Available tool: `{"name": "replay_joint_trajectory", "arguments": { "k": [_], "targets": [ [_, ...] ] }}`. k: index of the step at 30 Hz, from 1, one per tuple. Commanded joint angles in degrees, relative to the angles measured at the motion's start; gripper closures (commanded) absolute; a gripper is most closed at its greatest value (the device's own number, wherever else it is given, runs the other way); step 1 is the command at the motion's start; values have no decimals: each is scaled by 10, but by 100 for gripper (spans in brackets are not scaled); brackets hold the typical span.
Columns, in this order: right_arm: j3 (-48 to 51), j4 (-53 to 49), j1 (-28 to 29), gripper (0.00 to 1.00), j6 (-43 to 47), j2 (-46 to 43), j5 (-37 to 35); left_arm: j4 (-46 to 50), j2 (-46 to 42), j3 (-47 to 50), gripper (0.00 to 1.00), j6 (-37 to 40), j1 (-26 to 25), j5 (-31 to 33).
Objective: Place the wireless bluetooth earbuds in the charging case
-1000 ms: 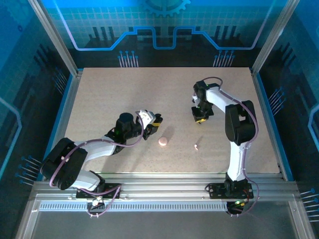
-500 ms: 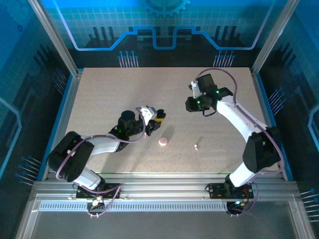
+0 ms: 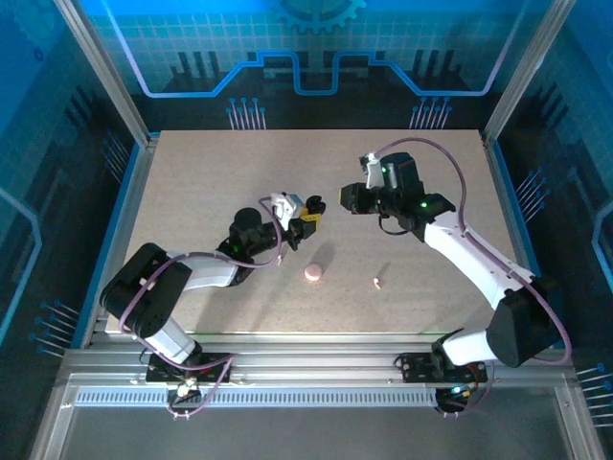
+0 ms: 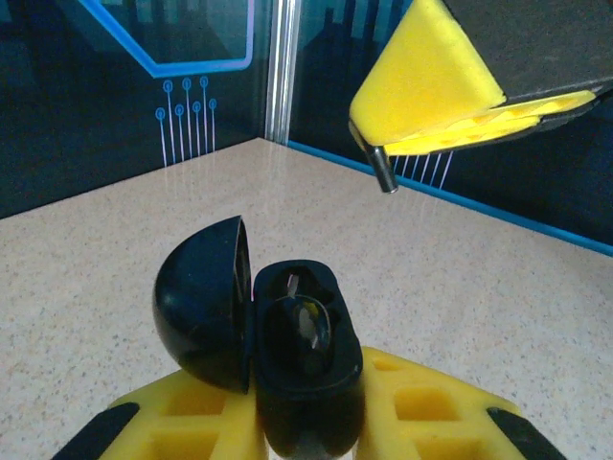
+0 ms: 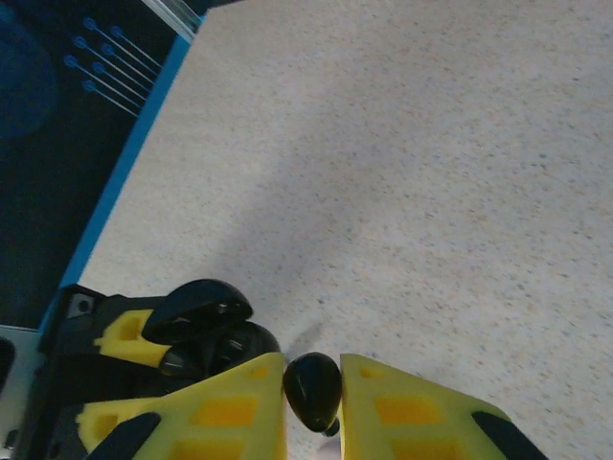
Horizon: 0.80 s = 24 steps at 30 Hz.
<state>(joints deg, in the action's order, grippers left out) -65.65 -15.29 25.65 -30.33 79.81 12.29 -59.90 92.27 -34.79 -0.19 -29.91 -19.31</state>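
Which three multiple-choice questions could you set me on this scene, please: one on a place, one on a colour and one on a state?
1. Where does the pink puck lie?
A) on the table
B) inside a drawer
C) on top of an arm

2. What colour is the earbud pinched in the right claw?
A) white
B) black
C) red

3. How is the lid of the charging case held in the left claw?
A) shut
B) open
C) detached and lying flat

Answers:
1 A: the top view shows it resting on the tabletop between the two arms.
2 B: the right wrist view shows a glossy black bud in the grip.
3 B: the left wrist view shows the lid swung back beside the base.
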Motion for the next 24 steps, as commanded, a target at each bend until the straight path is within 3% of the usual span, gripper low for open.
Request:
{"name": "replay_joint_trajectory", "arguments": {
  "k": [1, 24],
  "targets": [
    [6, 63, 17, 81, -24, -14, 9, -60, 14, -18, 78, -25, -4, -4],
    [-21, 144, 58, 80, -32, 39, 26, -148, 32, 0, 78, -76, -4, 21]
  ]
}}
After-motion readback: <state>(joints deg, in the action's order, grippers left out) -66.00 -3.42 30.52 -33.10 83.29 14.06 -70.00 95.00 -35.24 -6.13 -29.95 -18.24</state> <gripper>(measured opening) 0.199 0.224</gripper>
